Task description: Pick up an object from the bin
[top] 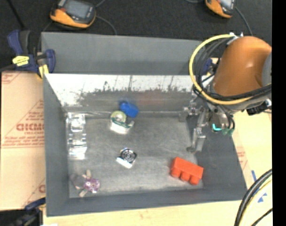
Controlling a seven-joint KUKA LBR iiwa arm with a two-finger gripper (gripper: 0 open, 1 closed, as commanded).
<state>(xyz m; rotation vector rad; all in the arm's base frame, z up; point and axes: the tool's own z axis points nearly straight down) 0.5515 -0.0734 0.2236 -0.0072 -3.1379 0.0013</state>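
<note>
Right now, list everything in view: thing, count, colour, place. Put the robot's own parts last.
bin: one, grey, centre of view
clear piece: one, transparent, floor's left side
blue thing: one, blue, far middle, against the round thing
round thing: one, white and green, far middle
small part: one, silver and black, mid floor
toy: one, purple, near left corner
block: one, orange-red, near right
devices: two, orange and black, outside, beyond the far wall
arm: one, orange cover, reaching in at the right, beyond the block
</note>
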